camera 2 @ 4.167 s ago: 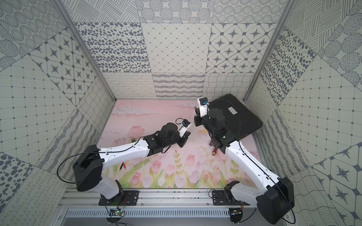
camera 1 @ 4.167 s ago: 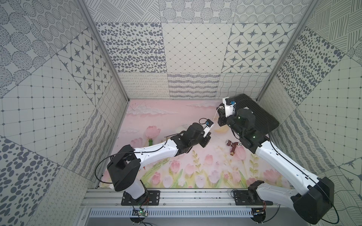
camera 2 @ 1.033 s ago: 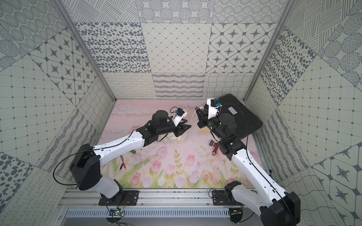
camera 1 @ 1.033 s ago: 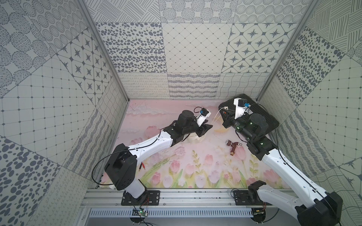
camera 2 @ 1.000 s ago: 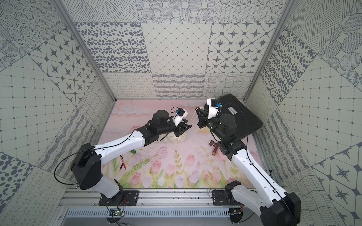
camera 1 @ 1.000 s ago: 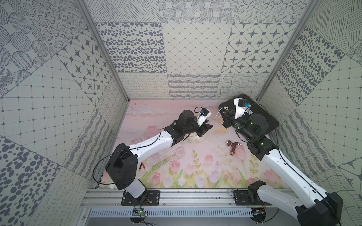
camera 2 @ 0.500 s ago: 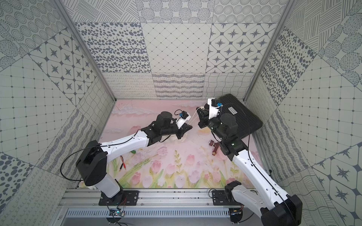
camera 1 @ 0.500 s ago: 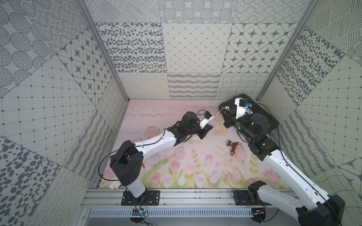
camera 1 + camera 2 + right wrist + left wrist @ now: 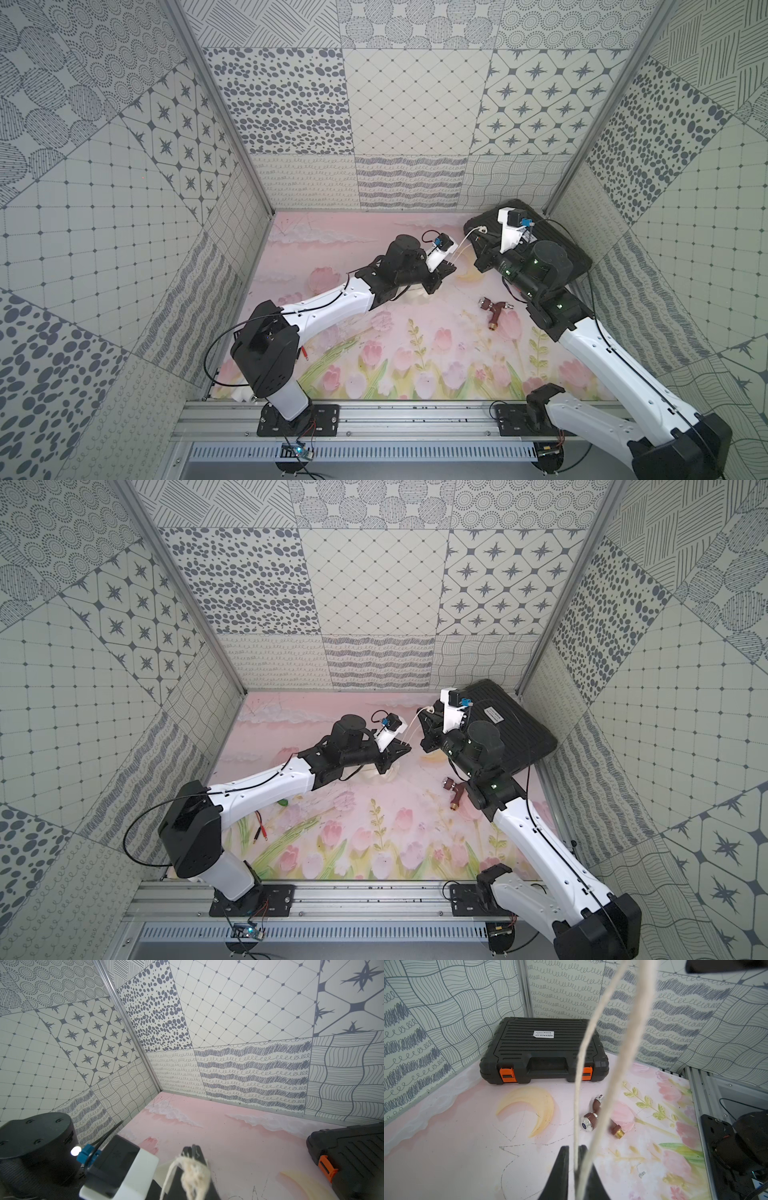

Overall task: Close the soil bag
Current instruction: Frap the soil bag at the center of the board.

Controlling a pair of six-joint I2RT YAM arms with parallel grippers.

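The soil bag (image 9: 415, 297) lies on the desk (image 9: 436, 357) toward the back middle, well apart from the black case (image 9: 575, 259) in the corner. It is mostly hidden under the left end effector (image 9: 574, 1150), so its neck cannot be seen. Two white cords (image 9: 612, 1064) run up from there to the right end effector (image 9: 193, 1150), which is clamped tight on their frayed, knotted end and held raised just beside the case. The left end effector's jaws stand almost together with one cord passing between them and the other cord outside. I cannot tell whether it pinches that cord or only guides it. In both top views the cords look somewhat slack, not stretched, though the drawing step seems well under way. What appears left is to finish cinching the neck and let go.
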